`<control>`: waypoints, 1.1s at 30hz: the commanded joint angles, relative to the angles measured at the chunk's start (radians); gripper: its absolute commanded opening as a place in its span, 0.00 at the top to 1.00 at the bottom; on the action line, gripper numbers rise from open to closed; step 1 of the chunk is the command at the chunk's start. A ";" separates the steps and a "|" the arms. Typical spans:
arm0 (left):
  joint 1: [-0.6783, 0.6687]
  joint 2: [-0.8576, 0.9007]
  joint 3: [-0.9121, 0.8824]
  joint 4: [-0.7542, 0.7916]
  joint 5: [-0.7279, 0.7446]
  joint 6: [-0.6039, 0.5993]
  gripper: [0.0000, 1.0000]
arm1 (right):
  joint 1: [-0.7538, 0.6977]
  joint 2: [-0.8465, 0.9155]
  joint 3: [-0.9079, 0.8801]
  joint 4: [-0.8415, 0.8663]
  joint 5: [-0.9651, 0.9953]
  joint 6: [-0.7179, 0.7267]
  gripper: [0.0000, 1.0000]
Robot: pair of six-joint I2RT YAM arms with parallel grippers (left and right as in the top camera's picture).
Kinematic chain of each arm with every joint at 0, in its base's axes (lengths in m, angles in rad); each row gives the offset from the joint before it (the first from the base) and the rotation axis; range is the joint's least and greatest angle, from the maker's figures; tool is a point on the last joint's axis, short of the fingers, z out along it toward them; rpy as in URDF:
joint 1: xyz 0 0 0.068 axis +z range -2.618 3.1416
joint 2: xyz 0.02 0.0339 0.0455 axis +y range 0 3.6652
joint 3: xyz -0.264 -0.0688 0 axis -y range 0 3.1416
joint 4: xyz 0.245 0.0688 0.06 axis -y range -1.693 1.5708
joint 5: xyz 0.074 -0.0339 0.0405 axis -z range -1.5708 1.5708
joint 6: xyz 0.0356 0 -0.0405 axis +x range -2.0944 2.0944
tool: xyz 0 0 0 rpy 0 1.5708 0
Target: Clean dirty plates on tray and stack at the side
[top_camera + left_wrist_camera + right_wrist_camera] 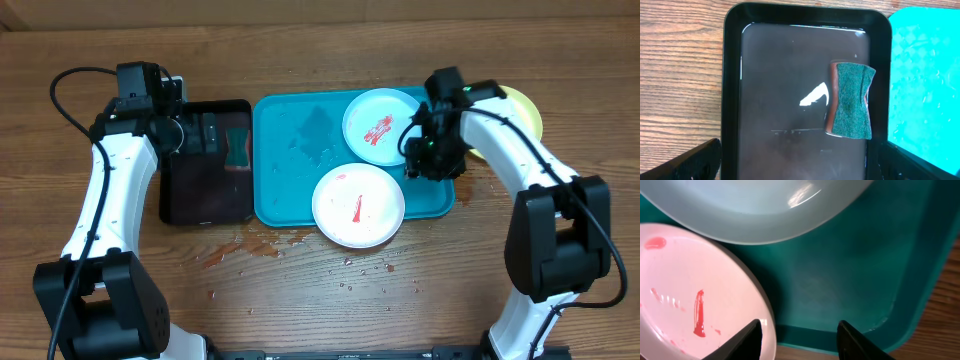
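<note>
Two smeared plates sit on the tray (300, 170): mint plate (380, 125) at its far right corner, white plate (357, 205) overhanging its near rim. Yellow-green plate (522, 108) lies on the bench (350, 300) just past the tray's right end, half hidden; we take it for the stack's start.

Right claw (800, 340) hangs low over the tray's right end, jaws apart, empty. Left claw (800, 165) is spread wide over the black tray (732, 100) left of the tray.

We judge wiping is next: left must drop onto the sponge (852, 100), right must steady a plate rim.
</note>
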 commanded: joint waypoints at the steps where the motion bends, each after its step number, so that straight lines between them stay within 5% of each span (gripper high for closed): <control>1: -0.009 -0.020 -0.004 0.003 0.013 0.016 0.00 | 0.034 -0.009 -0.044 0.038 -0.011 -0.010 0.50; 18: -0.009 -0.020 -0.004 0.002 0.013 0.015 0.00 | 0.052 -0.006 -0.150 0.179 -0.037 -0.010 0.50; 26: -0.009 -0.020 -0.004 0.002 0.013 0.013 0.00 | 0.094 0.011 -0.151 0.193 -0.071 -0.014 0.96; 33: -0.009 -0.020 -0.004 0.002 0.014 0.010 0.00 | 0.132 0.011 -0.144 0.305 -0.107 -0.031 0.96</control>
